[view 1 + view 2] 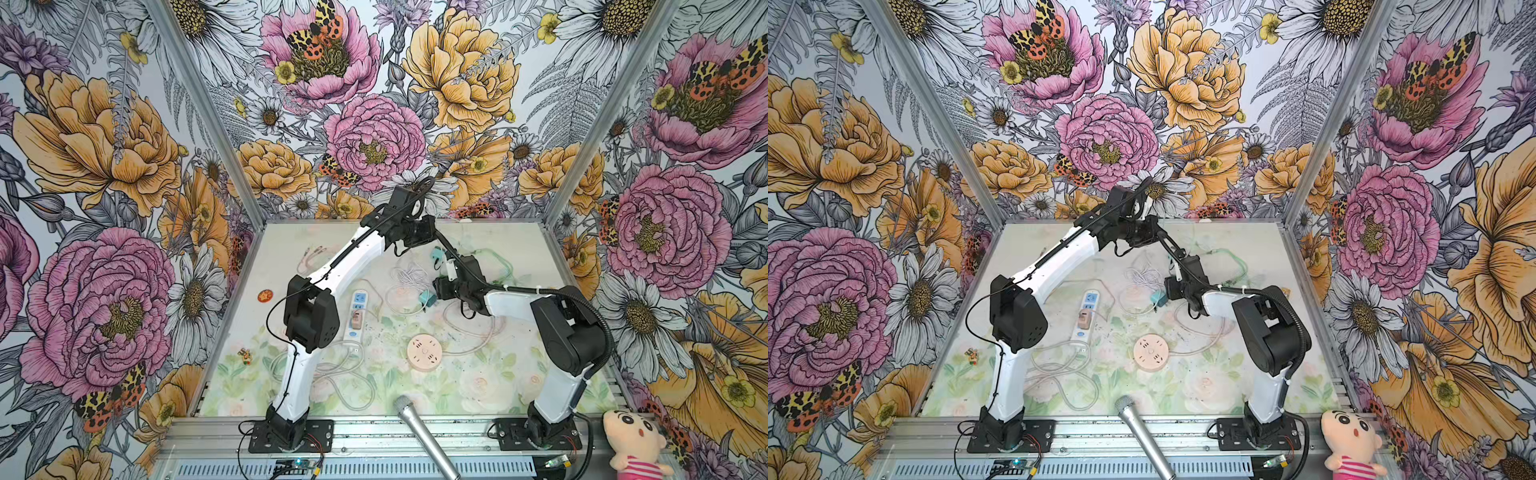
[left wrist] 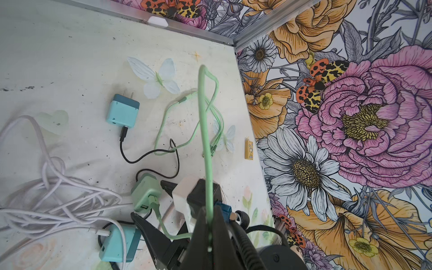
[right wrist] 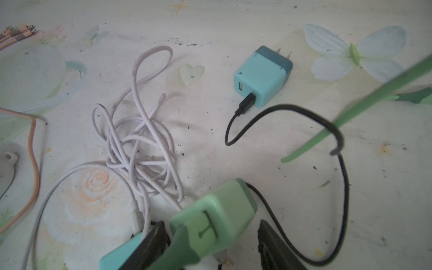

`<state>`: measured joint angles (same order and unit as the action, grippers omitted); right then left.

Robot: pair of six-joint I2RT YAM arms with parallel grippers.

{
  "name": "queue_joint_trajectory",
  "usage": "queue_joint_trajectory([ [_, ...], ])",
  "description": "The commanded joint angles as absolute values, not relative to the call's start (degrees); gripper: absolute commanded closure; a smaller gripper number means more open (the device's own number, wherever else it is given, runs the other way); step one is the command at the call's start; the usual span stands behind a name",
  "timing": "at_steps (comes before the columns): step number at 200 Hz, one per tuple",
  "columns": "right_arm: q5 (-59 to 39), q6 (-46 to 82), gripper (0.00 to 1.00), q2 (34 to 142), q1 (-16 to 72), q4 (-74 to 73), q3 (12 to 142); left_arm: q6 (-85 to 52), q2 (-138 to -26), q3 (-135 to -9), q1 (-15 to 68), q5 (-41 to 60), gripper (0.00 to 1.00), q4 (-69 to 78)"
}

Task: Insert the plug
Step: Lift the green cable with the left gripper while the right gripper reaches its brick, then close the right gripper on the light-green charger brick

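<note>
You will find no word, brand or number here that can be read. The nearest things to labels are a round orange sticker point(image 1: 265, 295) on the table to the left of the white power strip point(image 1: 356, 316), a small colourful sticker point(image 1: 244, 355) left of the strip and nearer the front edge, and a small yellow card point(image 2: 249, 149) well to its right by the wall. The printing on all three is too small to make out. The green charger point(image 3: 217, 210), right of the strip, shows only a T-shaped mark point(image 3: 207, 228) on one face.
</note>
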<state>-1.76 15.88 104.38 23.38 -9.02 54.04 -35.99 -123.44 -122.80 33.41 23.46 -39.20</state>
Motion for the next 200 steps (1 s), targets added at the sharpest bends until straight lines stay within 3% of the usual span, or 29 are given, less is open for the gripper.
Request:
queue_joint_trajectory([
  [1, 0.74, 22.24, 0.37, 106.21, 23.23, -13.23, 54.98, -34.89, -124.42, -124.19, 33.52, 25.05, 1.0, -39.07],
  [104, 4.2, 27.42, 0.44, 106.14, 23.29, -11.59, 55.21, -34.54, -124.01, -123.16, 33.56, 26.37, 1.0, -39.11],
  [159, 6.11, 27.12, 0.59, 104.35, 23.29, -12.92, 53.61, -34.28, -124.01, -122.17, 33.93, 27.16, 1.0, -39.11],
  [200, 5.95, 24.87, 0.79, 102.73, 23.12, -12.03, 53.06, -34.31, -123.75, -121.25, 33.93, 27.59, 1.0, -39.09],
])
